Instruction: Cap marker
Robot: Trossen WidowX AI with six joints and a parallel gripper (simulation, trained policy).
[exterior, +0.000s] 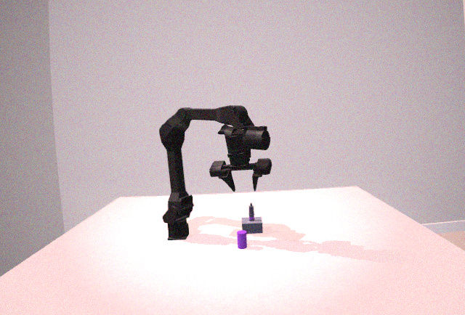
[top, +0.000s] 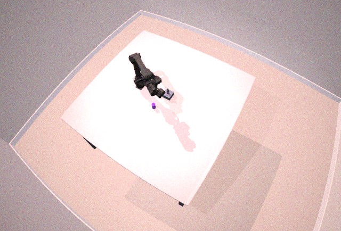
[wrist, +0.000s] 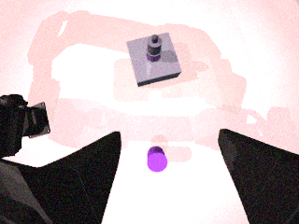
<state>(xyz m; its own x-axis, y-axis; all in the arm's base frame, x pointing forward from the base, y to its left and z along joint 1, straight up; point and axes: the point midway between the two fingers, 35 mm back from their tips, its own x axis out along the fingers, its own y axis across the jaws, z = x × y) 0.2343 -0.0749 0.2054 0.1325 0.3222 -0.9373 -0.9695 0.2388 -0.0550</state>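
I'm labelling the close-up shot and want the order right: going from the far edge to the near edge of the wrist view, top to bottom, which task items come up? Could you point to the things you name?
Marker [top: 167,91] [exterior: 251,212] [wrist: 154,48], standing in the holder block, → purple cap [top: 153,105] [exterior: 241,239] [wrist: 157,161].

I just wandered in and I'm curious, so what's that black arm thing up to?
The robot arm isn't holding anything right now. Its gripper hangs open above the table. A purple cap stands loose on the table, apart from a marker that stands upright and uncapped in a grey block. The job is to push the cap fully onto the marker, so the arm is probably going for the cap first.
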